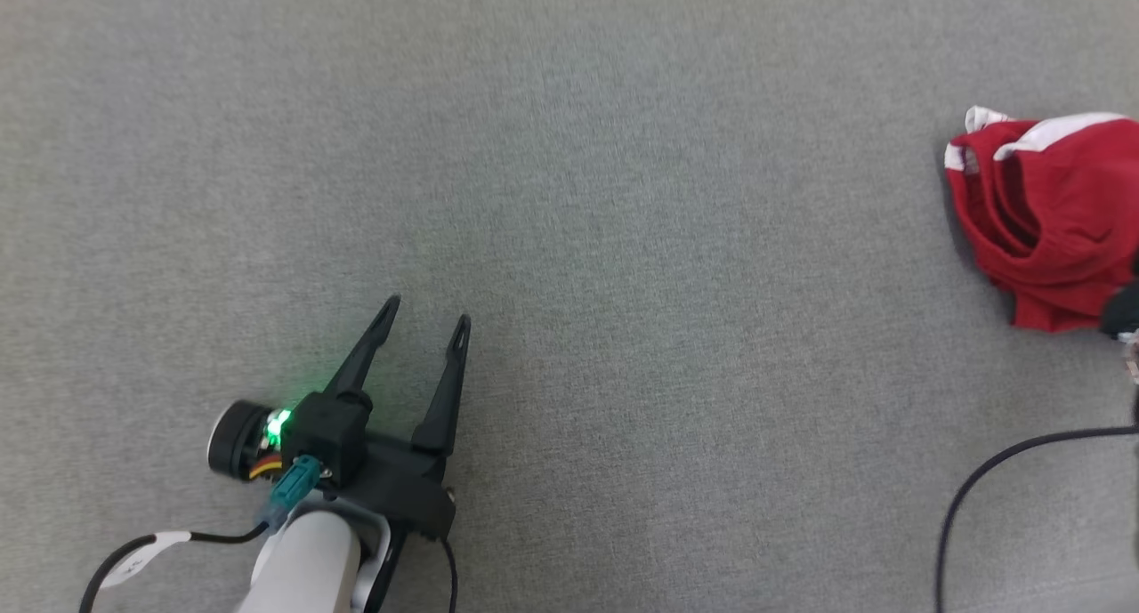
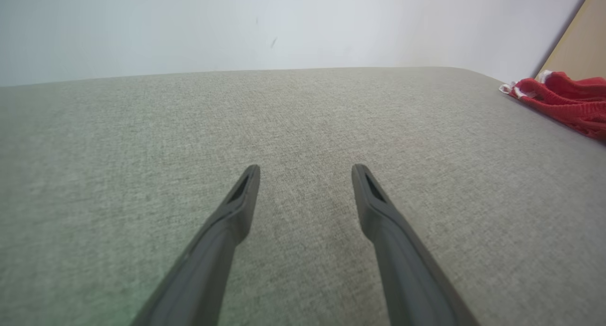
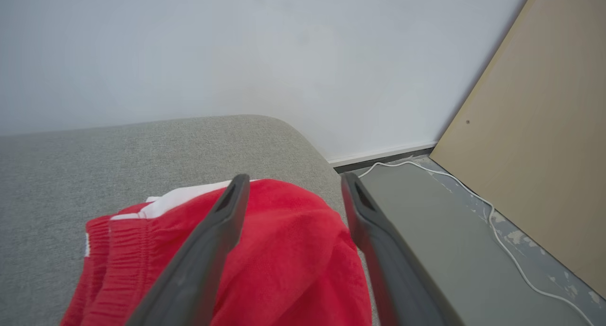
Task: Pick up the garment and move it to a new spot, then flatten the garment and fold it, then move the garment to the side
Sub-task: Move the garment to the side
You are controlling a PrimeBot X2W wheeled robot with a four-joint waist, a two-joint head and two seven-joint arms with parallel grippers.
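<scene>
The garment (image 1: 1041, 230) is red with white trim and lies bunched at the far right of the grey fabric surface (image 1: 623, 195), close to its right edge. In the right wrist view my right gripper (image 3: 293, 179) hangs just over the garment (image 3: 284, 250), its fingers spread and open with nothing pinched between them. My left gripper (image 1: 427, 312) rests open at the lower left of the head view, far from the cloth. The left wrist view shows the left gripper (image 2: 305, 167) open above bare fabric, with the garment (image 2: 568, 101) at the far right.
The surface's rounded right edge (image 3: 322, 160) drops to a floor with a white cable (image 3: 473, 193). A tan board (image 3: 544, 151) leans beyond it, and a pale wall (image 3: 236, 56) stands behind. A black cable (image 1: 979, 479) loops at the head view's lower right.
</scene>
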